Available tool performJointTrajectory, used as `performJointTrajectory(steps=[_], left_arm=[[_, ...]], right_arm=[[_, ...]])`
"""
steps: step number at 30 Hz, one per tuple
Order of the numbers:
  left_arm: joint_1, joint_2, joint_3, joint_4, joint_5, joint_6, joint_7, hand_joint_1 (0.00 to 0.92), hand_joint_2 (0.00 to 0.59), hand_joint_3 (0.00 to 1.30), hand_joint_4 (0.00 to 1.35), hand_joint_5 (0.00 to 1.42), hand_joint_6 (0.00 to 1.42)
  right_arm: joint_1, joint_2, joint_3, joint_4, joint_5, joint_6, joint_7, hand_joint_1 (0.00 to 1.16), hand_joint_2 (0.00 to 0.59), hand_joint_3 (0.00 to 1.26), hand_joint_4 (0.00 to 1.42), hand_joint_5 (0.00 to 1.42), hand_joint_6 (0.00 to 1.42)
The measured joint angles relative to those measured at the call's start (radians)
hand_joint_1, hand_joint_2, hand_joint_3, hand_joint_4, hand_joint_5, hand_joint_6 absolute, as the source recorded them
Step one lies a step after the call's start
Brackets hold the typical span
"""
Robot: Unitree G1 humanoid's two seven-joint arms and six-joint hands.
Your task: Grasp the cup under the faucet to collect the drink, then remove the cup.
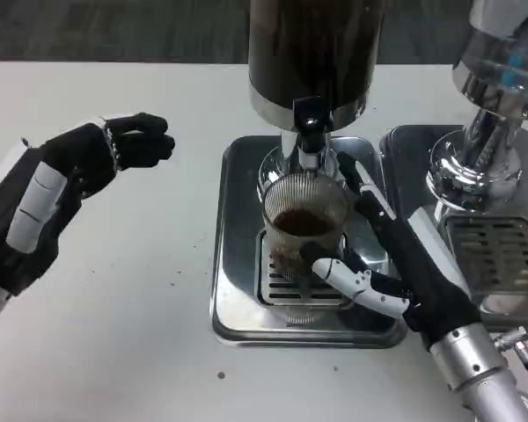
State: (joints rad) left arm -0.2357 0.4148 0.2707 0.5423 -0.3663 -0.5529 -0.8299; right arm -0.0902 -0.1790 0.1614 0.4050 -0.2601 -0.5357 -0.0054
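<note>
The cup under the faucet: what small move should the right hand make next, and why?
Probably close the fingers around the cup, then draw it toward the robot off the drip tray. The right hand is still open around it, dark drink sits inside, and the faucet hangs just above its rim.

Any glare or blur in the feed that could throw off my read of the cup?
Head view: the cup and right robot hand are sharp; strong glare sits on the chrome machine at right; the dispenser body is dark, detail lost; the left robot hand looks slightly soft.
</note>
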Motion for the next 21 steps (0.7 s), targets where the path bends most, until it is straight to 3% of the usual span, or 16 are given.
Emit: performJointTrajectory(steps=[11, 21], left_arm=[[0.009, 0.0, -0.004, 0.075, 0.03, -0.04, 0.001, 0.0, 0.131, 0.42, 0.41, 0.34, 0.27], [0.009, 0.002, -0.013, 0.135, 0.063, -0.048, 0.004, 0.0, 0.137, 0.44, 0.42, 0.35, 0.27]], right_arm=[[-0.021, 0.015, -0.019, 0.098, 0.067, -0.01, 0.03, 0.49, 0.237, 0.0, 0.0, 0.0, 0.05], [-0.061, 0.017, -0.019, 0.181, 0.081, -0.056, 0.047, 0.6, 0.208, 0.0, 0.0, 0.0, 0.06]])
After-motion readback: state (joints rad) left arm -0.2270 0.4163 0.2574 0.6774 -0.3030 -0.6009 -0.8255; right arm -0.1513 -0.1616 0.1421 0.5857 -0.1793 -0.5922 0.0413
